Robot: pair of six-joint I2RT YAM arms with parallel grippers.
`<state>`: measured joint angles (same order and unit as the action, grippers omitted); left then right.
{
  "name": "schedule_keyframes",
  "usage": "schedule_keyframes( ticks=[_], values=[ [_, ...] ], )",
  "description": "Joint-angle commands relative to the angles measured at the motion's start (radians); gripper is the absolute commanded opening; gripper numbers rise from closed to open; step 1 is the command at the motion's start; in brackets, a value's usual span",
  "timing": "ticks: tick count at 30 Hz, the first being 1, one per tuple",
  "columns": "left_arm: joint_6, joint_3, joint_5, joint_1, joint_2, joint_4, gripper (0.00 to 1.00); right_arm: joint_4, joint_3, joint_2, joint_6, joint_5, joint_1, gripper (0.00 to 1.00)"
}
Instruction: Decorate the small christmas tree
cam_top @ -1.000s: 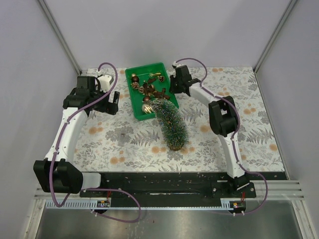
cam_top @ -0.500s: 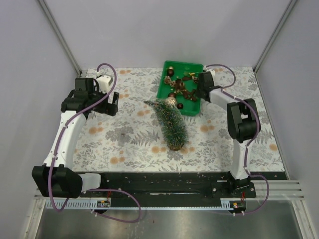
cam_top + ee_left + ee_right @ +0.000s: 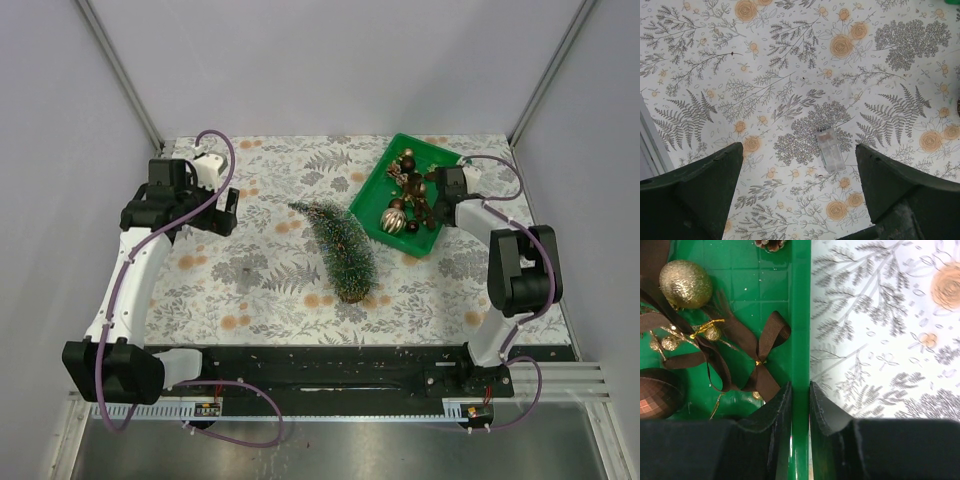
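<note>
- A tablecloth [image 3: 270, 300] printed with grey ferns and orange roses covers the table. Pale grey walls [image 3: 330, 60] close it in on three sides.
- The small christmas tree [image 3: 343, 248] lies on its side near the middle of the cloth. Its wooden base points toward the arms and its tip points to the far left.
- The left gripper [image 3: 210, 205] hangs to the left of the tree, well apart from it. Its jaws are spread wide over bare cloth with nothing between them.
- In the left wrist view a small clear plastic piece [image 3: 830, 150] lies on the cloth under that gripper.
- A green tray [image 3: 376, 171] sits just to the right of the tree's upper half.
- The right gripper [image 3: 437, 196] is at the tray's side away from the tree, its jaws pinching the tray's rim [image 3: 800, 315].
- The tray holds a gold glitter ball [image 3: 685, 284], a brown ribbon bow [image 3: 757, 352] and a faceted brown bauble [image 3: 657, 400].
</note>
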<state>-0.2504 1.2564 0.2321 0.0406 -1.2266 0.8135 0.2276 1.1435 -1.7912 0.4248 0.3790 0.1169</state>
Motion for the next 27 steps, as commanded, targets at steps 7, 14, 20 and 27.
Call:
schedule_keyframes(
  ticks=[7, 14, 20, 27],
  values=[
    [-0.029, -0.032, 0.03, -0.005, 0.053, -0.028, 0.99, 0.069, -0.015, 0.185, 0.06, 0.014, -0.092, 0.34],
    [-0.023, -0.041, 0.027, -0.005, 0.056, -0.028, 0.99, 0.078, 0.059, 0.197, 0.077, -0.133, -0.091, 0.51],
    [-0.023, -0.041, 0.018, -0.005, 0.056, -0.027, 0.99, -0.065, 0.061, 0.136, 0.077, -0.261, -0.091, 0.54],
    [-0.023, -0.043, 0.029, -0.005, 0.058, -0.027, 0.99, -0.051, 0.325, -0.109, 0.023, -0.345, -0.068, 0.58]
  ],
)
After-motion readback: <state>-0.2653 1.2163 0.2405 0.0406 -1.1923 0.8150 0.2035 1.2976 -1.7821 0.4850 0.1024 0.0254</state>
